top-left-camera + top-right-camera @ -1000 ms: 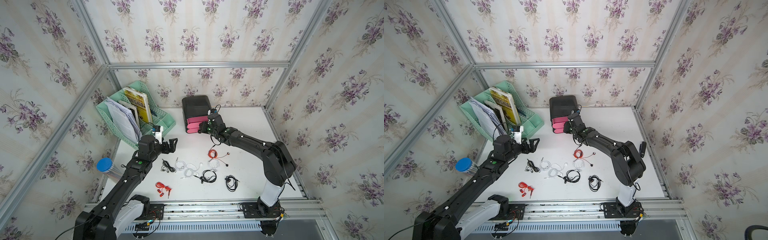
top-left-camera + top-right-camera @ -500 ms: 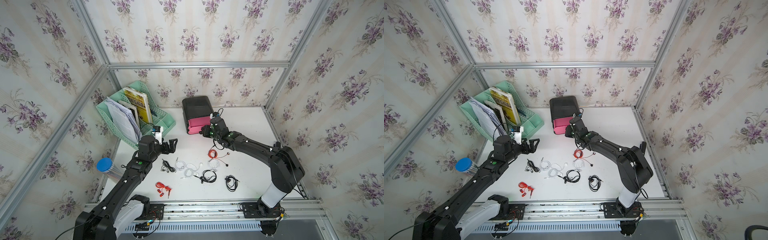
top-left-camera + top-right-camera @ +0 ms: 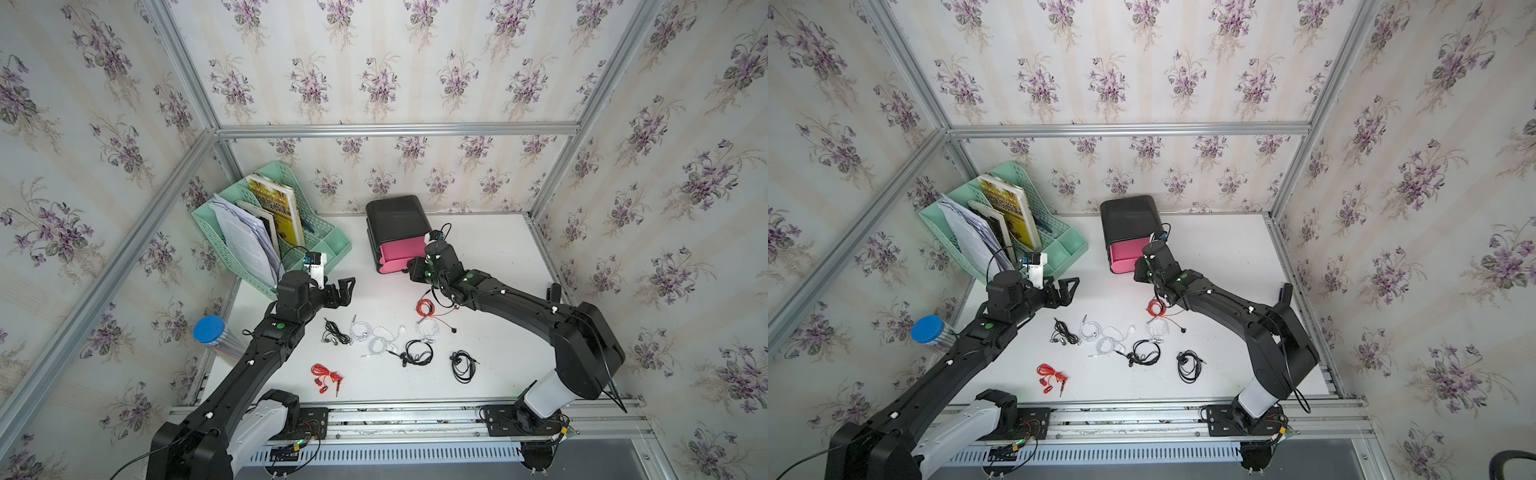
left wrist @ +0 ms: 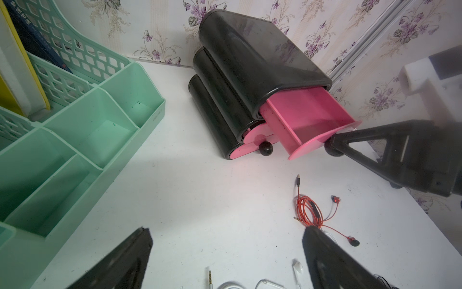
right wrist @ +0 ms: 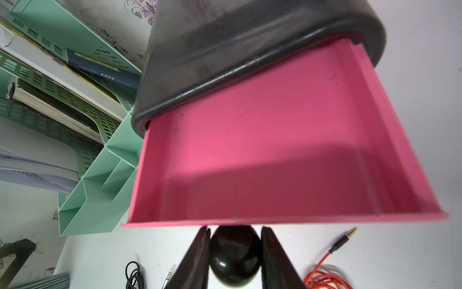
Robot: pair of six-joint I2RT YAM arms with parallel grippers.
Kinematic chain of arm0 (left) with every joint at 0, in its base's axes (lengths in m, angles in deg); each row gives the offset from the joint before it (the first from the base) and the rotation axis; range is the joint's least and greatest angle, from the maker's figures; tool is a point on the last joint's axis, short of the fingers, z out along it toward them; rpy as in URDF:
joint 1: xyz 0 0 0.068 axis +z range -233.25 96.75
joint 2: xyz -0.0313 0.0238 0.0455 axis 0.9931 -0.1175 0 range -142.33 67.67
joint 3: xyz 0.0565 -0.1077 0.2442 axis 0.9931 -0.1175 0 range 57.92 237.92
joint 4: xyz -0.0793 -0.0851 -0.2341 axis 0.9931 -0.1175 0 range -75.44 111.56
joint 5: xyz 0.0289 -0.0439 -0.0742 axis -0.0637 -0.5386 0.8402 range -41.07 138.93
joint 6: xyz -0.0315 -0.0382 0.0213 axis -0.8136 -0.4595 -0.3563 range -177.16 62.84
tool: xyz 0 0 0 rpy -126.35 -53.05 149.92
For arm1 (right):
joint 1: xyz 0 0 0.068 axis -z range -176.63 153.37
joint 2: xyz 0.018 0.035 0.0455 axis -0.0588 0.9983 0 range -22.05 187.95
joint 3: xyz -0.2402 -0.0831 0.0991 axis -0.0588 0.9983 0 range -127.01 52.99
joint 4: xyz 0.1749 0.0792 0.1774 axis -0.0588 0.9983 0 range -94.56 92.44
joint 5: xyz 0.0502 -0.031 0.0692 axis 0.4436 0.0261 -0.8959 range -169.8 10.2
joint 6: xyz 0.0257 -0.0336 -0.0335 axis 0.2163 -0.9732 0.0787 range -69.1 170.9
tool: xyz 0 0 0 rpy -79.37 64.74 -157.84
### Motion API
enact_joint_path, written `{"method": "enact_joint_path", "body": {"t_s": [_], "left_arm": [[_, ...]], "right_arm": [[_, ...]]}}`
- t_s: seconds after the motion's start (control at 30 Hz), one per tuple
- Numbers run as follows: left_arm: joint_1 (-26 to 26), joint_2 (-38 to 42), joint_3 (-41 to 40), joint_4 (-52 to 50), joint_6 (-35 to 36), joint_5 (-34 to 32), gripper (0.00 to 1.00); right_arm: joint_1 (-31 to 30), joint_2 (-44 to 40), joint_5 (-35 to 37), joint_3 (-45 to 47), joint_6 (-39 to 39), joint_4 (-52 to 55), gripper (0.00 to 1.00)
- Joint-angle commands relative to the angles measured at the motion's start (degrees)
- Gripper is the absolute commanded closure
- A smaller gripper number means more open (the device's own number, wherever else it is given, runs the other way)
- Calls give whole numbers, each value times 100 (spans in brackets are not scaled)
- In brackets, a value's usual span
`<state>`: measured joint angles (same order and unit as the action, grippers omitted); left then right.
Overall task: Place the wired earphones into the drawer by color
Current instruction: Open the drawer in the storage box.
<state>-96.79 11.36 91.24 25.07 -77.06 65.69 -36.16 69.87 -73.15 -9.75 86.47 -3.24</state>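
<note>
A black cabinet holds pink drawers; its top drawer point(image 3: 400, 250) point(image 5: 275, 150) stands pulled out and empty. My right gripper point(image 5: 235, 230) point(image 3: 412, 270) is shut on that drawer's black knob point(image 5: 235, 257). Several wired earphones lie coiled on the white table: red ones point(image 3: 326, 376) point(image 3: 425, 307), white ones point(image 3: 380, 343) point(image 3: 428, 330) and black ones point(image 3: 334, 332) point(image 3: 463, 365). My left gripper point(image 3: 341, 292) point(image 4: 227, 231) hovers open and empty above the table, left of the cabinet and behind the earphones. In the left wrist view a red bundle point(image 4: 310, 212) lies by one fingertip.
A mint-green file rack point(image 3: 328, 245) with books and papers stands at the back left. A blue-lidded container point(image 3: 208, 330) sits off the table's left edge. The two lower drawers are closed, the bottom one showing a black knob point(image 4: 265, 148).
My right gripper has drawn the top pink drawer out toward the front, holding its knob. The left arm and the earphones have not moved.
</note>
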Motion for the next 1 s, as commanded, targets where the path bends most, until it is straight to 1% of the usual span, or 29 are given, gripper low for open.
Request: {"method": "enact_joint_path", "body": {"t_s": [0.0, 0.07, 0.2, 0.3, 0.4, 0.6, 0.97], "left_arm": [[-31, -161, -62, 400, 27, -11, 1], [-57, -463, 14, 534, -12, -20, 1], [-198, -1284, 489, 584, -77, 186, 1], [-352, -1653, 708, 801, -153, 87, 1], [-445, -2065, 1065, 784, -192, 76, 1], [-466, -2853, 1670, 678, -312, -195, 1], [-483, -3590, 2403, 611, -401, -392, 1]], "right_arm": [[-2, -55, 90, -24, -28, -290, 70], [-9, -44, 81, -33, -40, -299, 70], [-9, -35, 66, -26, -62, -335, 70], [-11, -34, 64, -28, -89, -340, 70], [-9, -30, 38, -28, -102, -335, 70], [-12, -48, -21, 6, -110, -370, 70], [-11, -104, -50, 55, -142, -368, 71]]}}
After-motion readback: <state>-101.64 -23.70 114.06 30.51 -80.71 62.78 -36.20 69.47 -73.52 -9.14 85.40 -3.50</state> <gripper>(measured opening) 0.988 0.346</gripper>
